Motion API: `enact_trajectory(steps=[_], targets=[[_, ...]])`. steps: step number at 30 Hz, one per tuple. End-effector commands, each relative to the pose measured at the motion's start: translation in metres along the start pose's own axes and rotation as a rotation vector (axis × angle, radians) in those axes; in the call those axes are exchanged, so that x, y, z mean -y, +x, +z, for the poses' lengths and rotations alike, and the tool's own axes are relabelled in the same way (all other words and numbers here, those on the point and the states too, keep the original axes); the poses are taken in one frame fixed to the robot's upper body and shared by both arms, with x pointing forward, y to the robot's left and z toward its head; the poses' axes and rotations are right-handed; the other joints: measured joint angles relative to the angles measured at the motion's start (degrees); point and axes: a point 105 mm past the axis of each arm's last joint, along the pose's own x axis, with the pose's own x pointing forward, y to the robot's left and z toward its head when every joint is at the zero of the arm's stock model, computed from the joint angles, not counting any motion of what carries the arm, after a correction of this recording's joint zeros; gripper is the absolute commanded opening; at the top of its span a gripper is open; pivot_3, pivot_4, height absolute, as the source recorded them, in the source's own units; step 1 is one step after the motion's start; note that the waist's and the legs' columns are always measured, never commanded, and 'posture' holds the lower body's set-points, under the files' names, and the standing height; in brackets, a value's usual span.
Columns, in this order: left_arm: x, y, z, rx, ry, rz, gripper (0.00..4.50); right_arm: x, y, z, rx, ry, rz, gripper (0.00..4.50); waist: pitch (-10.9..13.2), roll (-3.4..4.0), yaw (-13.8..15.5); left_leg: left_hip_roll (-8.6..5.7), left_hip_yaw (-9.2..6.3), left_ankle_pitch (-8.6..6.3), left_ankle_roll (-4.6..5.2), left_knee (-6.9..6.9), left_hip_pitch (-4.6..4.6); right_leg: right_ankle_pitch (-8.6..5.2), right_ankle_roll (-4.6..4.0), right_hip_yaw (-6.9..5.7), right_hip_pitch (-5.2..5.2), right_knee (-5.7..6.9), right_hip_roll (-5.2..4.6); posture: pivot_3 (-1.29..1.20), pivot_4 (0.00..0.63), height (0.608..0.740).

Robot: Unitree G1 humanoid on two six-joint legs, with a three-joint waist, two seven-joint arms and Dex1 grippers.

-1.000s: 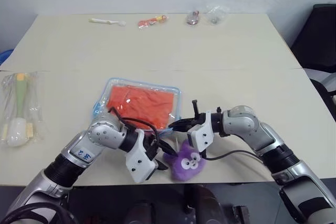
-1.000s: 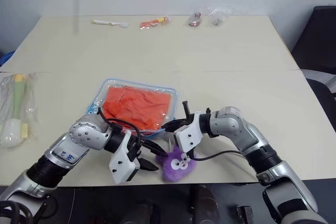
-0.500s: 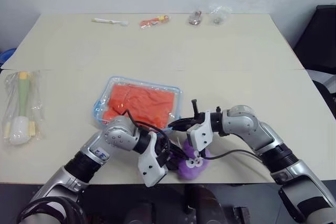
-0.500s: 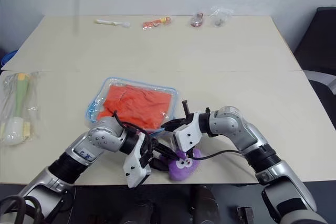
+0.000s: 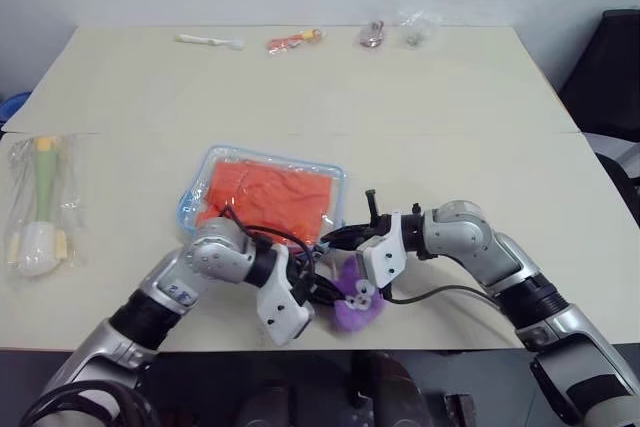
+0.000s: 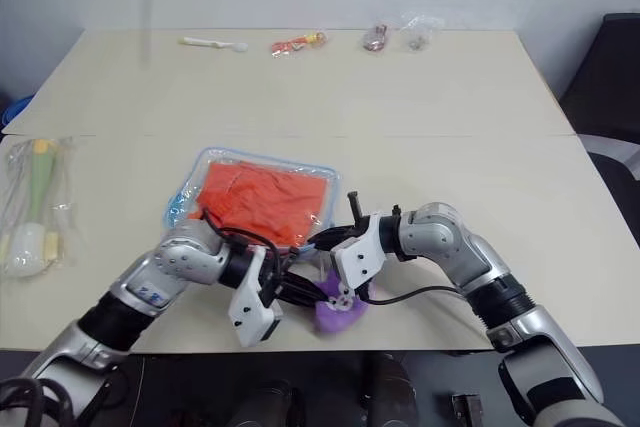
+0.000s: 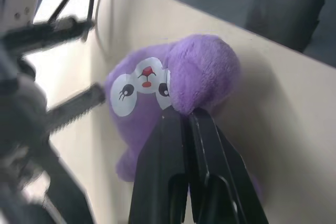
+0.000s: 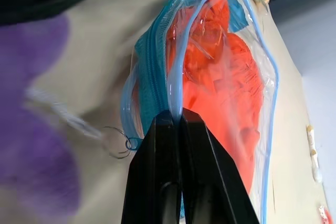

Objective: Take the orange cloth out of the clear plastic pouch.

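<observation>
Table (image 5: 440, 107): clear plastic pouch (image 5: 262, 197) laid near front edge, orange cloth (image 5: 268, 194) seen inside. Pouch's blue trim pinched by right gripper (image 8: 176, 121), fingers closed. Purple plush bunny (image 7: 173, 85) nipped by left gripper (image 7: 181, 116), fingers closed.

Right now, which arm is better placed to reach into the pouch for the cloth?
Probably the left. The right gripper is shut on the clear plastic pouch edge, anchoring it. The left gripper is shut against the purple plush bunny, beside the pouch with the orange cloth.
</observation>
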Motion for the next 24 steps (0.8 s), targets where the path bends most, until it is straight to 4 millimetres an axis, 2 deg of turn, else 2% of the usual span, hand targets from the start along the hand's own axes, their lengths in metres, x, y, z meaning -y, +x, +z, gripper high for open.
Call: enact_trajectory(steps=[1, 17, 24], targets=[[-0.004, -0.021, 0.006, -0.034, -0.031, 0.067, 0.05, 0.014, -0.012, -0.001, 0.002, -0.041, -0.042, 0.00, 0.0, 0.00, -0.1, 0.01, 0.00, 0.00, 0.00, 0.00, 0.01, 0.00, 0.00, 0.01, 0.00, 0.00, 0.00, 0.00, 0.150, 0.740], [0.024, -0.101, 0.015, -0.322, -0.509, 0.284, 0.05, 0.014, -0.035, -0.022, -0.037, -0.065, -0.053, 0.00, 0.0, 0.02, -0.2, 0.09, -0.04, -0.01, -0.01, -0.02, 0.01, -0.02, -0.03, 0.02, 0.00, -0.05, -0.01, 0.00, 0.150, 0.740], [0.053, -0.127, 0.010, -0.472, -0.595, 0.334, 0.05, 0.014, -0.039, -0.028, -0.042, -0.040, -0.079, 0.00, 0.0, 0.03, -0.1, 0.11, -0.04, -0.02, -0.03, -0.03, 0.00, -0.03, -0.05, 0.01, 0.00, -0.07, 0.00, 0.00, 0.150, 0.740]])
